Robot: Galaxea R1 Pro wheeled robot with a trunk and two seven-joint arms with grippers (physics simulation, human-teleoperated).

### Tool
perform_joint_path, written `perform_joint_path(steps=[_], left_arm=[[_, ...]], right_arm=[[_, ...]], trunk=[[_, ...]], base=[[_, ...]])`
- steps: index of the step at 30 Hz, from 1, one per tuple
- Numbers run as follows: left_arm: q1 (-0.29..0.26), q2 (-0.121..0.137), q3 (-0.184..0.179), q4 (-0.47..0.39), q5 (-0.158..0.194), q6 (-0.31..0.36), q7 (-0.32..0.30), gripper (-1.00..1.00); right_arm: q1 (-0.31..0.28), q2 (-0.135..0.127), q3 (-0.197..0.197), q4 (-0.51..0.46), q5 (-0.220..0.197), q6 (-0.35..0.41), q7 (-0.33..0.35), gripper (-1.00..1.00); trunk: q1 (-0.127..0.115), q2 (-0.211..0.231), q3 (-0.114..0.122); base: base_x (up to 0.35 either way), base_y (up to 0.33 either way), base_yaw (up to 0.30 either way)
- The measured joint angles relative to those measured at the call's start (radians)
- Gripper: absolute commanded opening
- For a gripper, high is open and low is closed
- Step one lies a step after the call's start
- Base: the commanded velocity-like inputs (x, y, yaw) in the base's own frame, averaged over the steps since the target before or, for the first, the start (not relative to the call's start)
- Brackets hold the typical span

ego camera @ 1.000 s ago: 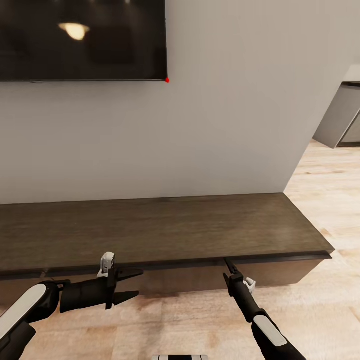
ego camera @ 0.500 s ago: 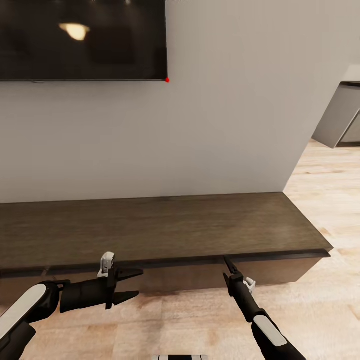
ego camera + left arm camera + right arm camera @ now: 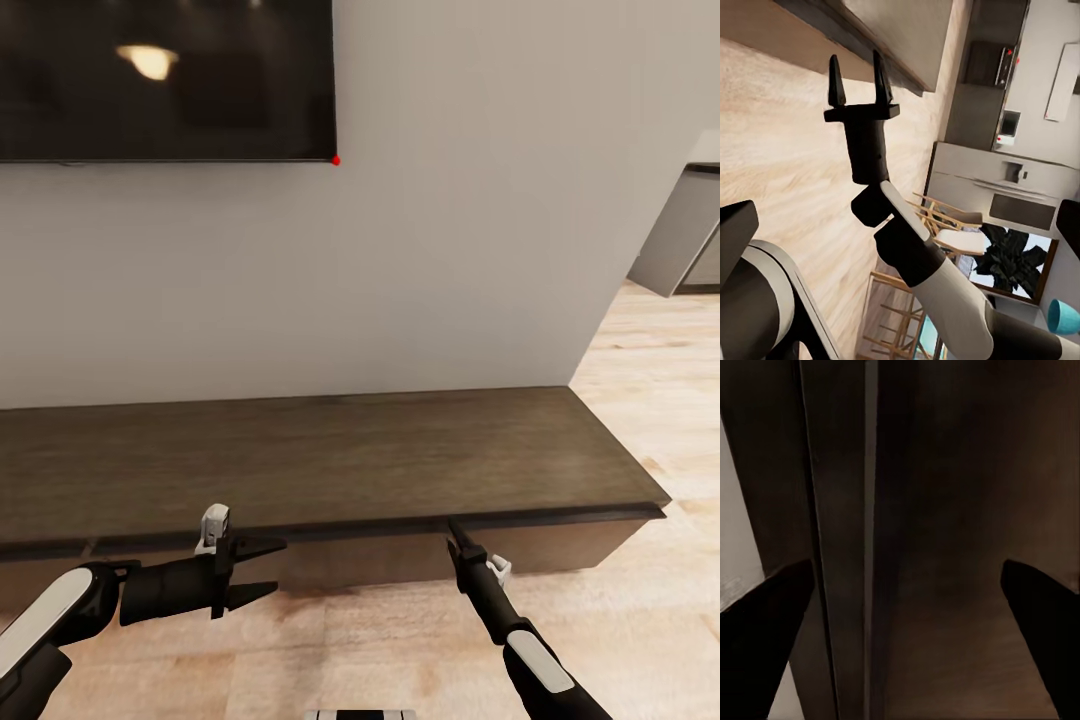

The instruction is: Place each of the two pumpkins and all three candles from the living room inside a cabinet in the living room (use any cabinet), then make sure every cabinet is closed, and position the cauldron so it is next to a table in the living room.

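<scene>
— Though the head camera looks down on the long dark cabinet point(image 3: 330, 455) against the pale wall, what does it leave out?

— The drawer fronts, mostly. They sit under the overhanging top, so little of them shows there. The right wrist camera is pressed close to that dark wood point(image 3: 945, 532), and a thin vertical seam between panels stands out, with a strip of pale wall at one edge.

— And the right gripper point(image 3: 453, 527)?

— From the head it is a thin black point touching the front lip of the cabinet top, edge-on, so you cannot tell its state there. The wrist camera settles it: two dark fingertips point(image 3: 765, 637) sit far apart at the picture's corners, spread wide, holding nothing.

— The left gripper point(image 3: 268, 567)?

— Its fingers are parted and empty, pointing sideways, low before the cabinet front. Its wrist camera looks across at the right gripper point(image 3: 856, 75), forked beneath the cabinet edge, and beyond that a kitchen.

— Anything cut off?

— The television point(image 3: 165, 80) runs off the top and left, and the cabinet's left end is out of frame.
</scene>
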State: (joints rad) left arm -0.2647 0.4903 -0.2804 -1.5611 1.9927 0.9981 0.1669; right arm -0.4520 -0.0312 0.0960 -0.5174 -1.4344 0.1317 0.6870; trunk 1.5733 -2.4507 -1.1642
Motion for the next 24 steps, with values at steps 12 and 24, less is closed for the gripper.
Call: perform_joint_path(steps=[12, 24], left_arm=[[0.0, 0.0, 0.001, 0.0, 0.0, 0.0, 0.0, 1.0], [0.0, 0.0, 0.001, 0.0, 0.0, 0.0, 0.0, 1.0]], right_arm=[[0.003, 0.0, 0.002, -0.001, 0.002, -0.001, 0.002, -1.0], [0.0, 0.0, 0.001, 0.0, 0.003, -0.002, 0.0, -1.0]], trunk=[[0.0, 0.0, 0.0], [0.0, 0.0, 0.0]], base=[[0.033, 0.0, 0.0], [-0.011, 0.0, 0.0]])
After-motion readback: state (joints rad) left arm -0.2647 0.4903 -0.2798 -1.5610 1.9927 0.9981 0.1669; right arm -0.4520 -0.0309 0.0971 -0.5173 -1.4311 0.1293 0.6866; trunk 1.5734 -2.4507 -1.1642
